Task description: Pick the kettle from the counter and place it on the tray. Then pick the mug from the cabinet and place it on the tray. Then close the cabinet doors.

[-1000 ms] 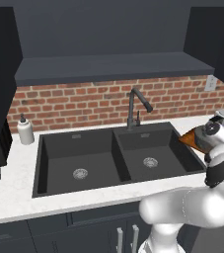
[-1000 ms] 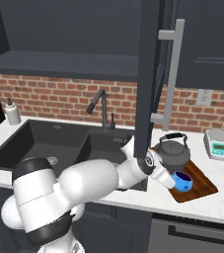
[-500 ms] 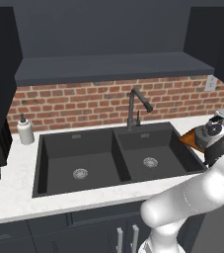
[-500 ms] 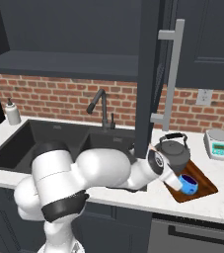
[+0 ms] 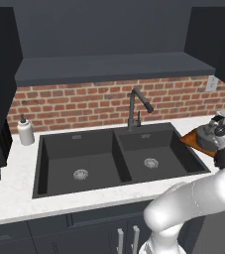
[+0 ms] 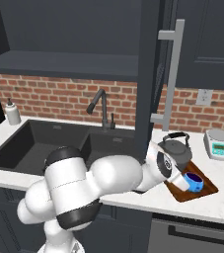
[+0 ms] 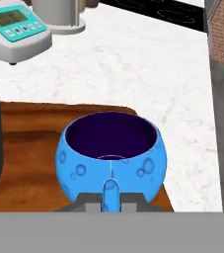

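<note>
The blue mug [image 7: 111,153] stands upright over the wooden tray [image 7: 29,148] near its front right corner; whether it rests on the wood I cannot tell. My gripper [image 7: 111,197] is shut on the mug's handle. In the right base view the gripper [image 6: 182,180] holds the mug [image 6: 194,182] on the tray [image 6: 208,187], just in front of the dark kettle [image 6: 176,150]. The kettle [image 5: 208,138] sits on the tray [image 5: 190,140] at the counter's right end. A cabinet door [image 6: 150,74] with a grey handle [image 6: 171,74] stands open edge-on above the tray.
A white and teal scale [image 6: 219,144] sits on the counter [image 6: 222,207] behind the tray. The double black sink [image 5: 84,163] with its faucet [image 5: 136,106] lies to the left, a soap bottle [image 5: 25,131] beyond it. The dark cabinet shelf [image 5: 114,67] runs overhead.
The hand has carried the mug slightly to the right over the tray. The arm's elbow has swung to the right.
</note>
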### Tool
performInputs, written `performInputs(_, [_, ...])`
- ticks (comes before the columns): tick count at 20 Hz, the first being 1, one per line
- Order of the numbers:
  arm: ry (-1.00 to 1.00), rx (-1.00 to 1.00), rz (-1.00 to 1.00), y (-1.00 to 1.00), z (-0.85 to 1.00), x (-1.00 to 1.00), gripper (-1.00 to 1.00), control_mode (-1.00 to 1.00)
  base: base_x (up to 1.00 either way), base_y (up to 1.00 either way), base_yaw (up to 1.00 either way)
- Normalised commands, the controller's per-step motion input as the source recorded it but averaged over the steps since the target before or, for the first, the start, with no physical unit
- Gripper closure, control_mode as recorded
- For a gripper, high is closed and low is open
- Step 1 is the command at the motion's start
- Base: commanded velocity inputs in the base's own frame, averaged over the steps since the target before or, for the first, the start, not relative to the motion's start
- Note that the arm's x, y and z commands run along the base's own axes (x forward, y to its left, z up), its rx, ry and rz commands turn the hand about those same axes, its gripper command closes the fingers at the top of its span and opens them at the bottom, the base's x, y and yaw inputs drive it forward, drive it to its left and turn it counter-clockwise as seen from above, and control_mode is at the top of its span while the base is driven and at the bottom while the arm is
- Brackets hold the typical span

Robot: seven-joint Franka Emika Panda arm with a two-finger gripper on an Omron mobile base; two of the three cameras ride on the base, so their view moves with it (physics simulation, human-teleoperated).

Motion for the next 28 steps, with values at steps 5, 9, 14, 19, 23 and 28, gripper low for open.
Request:
performInputs(5, [0.00,0.02,0.05,0.00,-0.14,0.08,1.00,-1.00,0.00,0.00,0.00])
performInputs(9, [0.00,0.01,0.02,0.00,-0.13,0.00,1.00,-1.00,0.00,0.00,0.00])
performInputs(14, [0.00,0.00,0.00,0.01,-0.09,0.00,-1.00,-1.00,0.00,0.00,0.00])
performInputs(19, [-0.02,0.00,0.00,0.03,0.00,0.00,-1.00,-1.00,0.00,0.00,0.00])
performInputs(23, [-0.08,0.00,0.00,0.05,0.01,-0.01,-1.00,-1.00,0.00,0.00,0.00])
performInputs(28, [-0.06,0.00,0.00,0.03,0.08,-0.10,-1.00,-1.00,0.00,0.00,0.00])
